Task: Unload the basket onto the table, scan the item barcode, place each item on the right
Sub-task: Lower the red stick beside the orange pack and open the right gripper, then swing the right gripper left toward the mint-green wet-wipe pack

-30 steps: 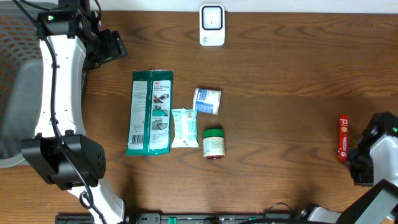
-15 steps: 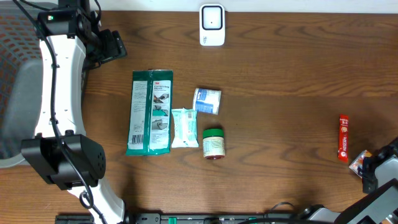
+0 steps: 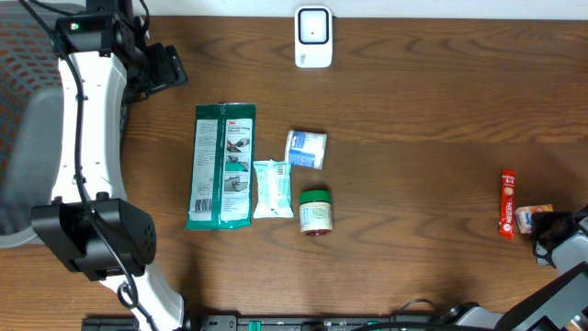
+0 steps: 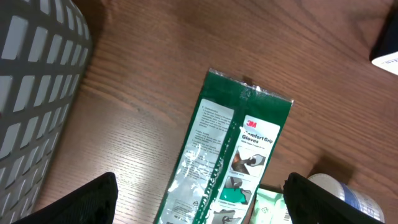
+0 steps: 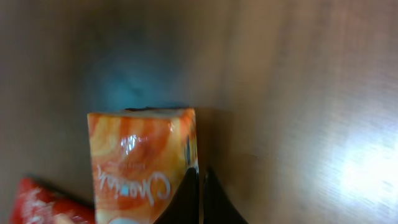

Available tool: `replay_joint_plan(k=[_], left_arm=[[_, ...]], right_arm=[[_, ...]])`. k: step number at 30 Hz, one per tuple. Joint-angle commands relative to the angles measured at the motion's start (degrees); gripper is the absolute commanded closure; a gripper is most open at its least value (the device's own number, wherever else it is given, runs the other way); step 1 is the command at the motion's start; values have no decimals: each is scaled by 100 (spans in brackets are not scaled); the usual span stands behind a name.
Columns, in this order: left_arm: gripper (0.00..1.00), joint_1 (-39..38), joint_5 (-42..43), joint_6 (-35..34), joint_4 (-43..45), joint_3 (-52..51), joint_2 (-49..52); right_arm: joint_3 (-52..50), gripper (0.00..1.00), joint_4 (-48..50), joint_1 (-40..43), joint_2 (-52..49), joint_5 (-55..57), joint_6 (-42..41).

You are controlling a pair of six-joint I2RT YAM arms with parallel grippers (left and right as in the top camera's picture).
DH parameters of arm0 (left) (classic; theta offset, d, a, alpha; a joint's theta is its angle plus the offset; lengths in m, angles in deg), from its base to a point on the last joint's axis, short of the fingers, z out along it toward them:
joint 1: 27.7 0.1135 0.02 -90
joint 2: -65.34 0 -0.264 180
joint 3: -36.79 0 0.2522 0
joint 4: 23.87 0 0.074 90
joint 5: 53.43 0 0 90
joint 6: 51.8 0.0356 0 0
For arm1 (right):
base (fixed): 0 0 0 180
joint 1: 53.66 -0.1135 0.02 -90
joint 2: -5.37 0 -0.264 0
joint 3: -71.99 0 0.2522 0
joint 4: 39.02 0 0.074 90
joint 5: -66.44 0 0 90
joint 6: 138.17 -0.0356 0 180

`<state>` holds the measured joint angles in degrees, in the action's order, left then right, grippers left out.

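Note:
A small orange snack packet [image 3: 525, 219] sits at the table's right edge; in the right wrist view the packet [image 5: 143, 162] fills the lower left. My right gripper [image 3: 548, 230] is shut, its fingertips [image 5: 200, 199] pressed together on the packet's right edge. The white barcode scanner [image 3: 313, 37] stands at the far middle of the table, well away from the packet. My left gripper [image 3: 163, 66] hangs open at the far left, and its wrist view shows the gripper [image 4: 202, 186] above the top of a green glove package [image 4: 230, 155], holding nothing.
A red stick pack [image 3: 506, 204] lies just left of the orange packet. Mid-table lie the green glove package [image 3: 222, 165], a pale wipes packet [image 3: 271, 188], a blue-and-white can [image 3: 306, 149] and a green-lidded jar [image 3: 315, 212]. A grey mesh basket [image 4: 31, 93] stands at far left.
The right arm drew back toward the table's right edge, uncovering the orange packet, then pushed it a little farther from the front edge. The left arm stayed still.

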<state>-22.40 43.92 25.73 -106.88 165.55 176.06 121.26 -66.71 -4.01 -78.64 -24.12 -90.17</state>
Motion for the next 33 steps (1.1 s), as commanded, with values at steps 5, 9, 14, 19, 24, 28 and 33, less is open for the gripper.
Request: replay_joint_plan(k=[5,9,14,19,24,28,33], left_arm=[[15,20,-28,-72,-33,-39,-195],[15,20,-28,-72,-33,-39,-195],[15,20,-28,-72,-33,-39,-195],[15,20,-28,-72,-31,-39,-195],[15,20,-28,-74,-33,-39,-195],[15,20,-28,-72,-33,-39,-195],[15,20,-28,-74,-31,-39,-195]], right_arm=[[-7,99,168,4,-76,-455,551],[-7,99,385,-68,-153,-619,870],[-7,99,538,-92,-339,-855,1169],[168,99,293,-417,-308,-835,1663],[446,99,-186,-992,-247,-260,1856],[960,99,-1047,-1480,-247,-98,1919],[1248,99,-1375,-2194,-249,-144,2282]])
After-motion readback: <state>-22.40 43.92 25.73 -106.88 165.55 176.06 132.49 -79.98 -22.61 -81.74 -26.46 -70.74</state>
